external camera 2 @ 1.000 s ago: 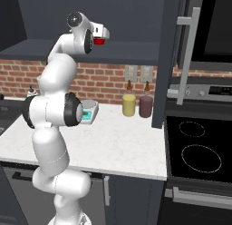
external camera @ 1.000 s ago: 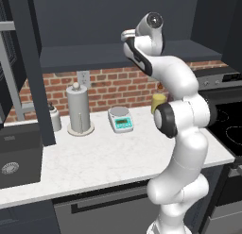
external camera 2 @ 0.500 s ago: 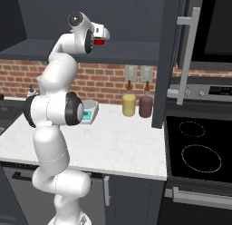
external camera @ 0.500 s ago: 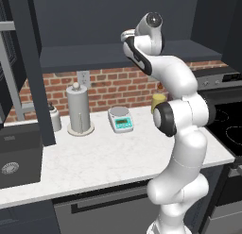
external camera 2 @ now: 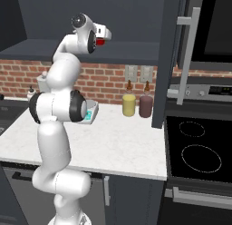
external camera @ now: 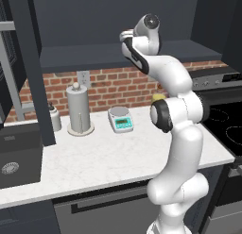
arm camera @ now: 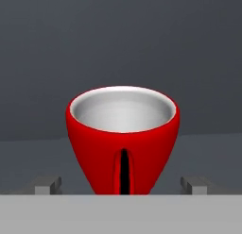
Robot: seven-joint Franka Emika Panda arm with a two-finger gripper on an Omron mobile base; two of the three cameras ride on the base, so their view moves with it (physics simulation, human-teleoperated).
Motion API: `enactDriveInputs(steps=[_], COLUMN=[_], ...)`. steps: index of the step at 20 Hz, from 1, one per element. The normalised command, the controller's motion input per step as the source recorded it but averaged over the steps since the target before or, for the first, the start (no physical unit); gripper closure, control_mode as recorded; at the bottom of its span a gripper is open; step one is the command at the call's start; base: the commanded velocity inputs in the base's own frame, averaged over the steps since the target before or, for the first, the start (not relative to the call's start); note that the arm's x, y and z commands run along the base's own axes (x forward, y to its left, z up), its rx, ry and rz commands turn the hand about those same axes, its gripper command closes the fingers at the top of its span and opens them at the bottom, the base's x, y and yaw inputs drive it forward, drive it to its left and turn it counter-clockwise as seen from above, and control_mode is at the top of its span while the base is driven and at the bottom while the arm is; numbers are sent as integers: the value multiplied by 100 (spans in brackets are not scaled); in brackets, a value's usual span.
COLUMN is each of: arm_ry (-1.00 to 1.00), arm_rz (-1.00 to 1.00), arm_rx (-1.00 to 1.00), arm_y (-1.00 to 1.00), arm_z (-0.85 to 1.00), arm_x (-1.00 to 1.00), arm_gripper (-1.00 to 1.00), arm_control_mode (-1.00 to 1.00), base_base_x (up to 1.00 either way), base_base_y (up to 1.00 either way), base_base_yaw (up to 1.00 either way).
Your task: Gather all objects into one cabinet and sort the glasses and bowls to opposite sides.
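Red cup (arm camera: 122, 136): being straddled, upright on the cabinet shelf (arm camera: 208, 148), by a wide-spread end effector (arm camera: 122, 185) with both fingertips (arm camera: 47, 185) apart from its sides; not being gripped. Sorting is judged barely begun. Arm (external camera: 175, 115) is being held raised, hand level into the cabinet (external camera 2: 131, 47).

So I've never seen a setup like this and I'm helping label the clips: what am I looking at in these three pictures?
It is a rendered kitchen with a white robot arm standing at a pale counter. Two pictures come from cameras behind the arm, one on its left and one on its right. The third looks out from its hand. The arm reaches up into a dark wall cabinet. There its claw stands wide open around a red cup, one fingertip on each side, not gripping it. On the counter are a paper towel roll, a small kitchen scale, and a yellow canister beside a maroon canister.
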Motion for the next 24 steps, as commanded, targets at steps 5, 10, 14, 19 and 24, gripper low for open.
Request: enactDriveInputs(steps=[5, 10, 14, 19, 24], arm_ry=[1, 0, 0, 0, 0], arm_rz=[0, 0, 0, 0, 0], arm_rx=[0, 0, 0, 0, 0], arm_y=[0, 0, 0, 0, 0], arm_z=[0, 0, 0, 0, 0], arm_x=[10, 0, 0, 0, 0], arm_gripper=[-100, -100, -100, -100, 100], arm_control_mode=[-100, -100, -100, -100, -100], base_base_x=[0, 0, 0, 0, 0], base_base_y=[0, 0, 0, 0, 0], base_base_yaw=[0, 0, 0, 0, 0])
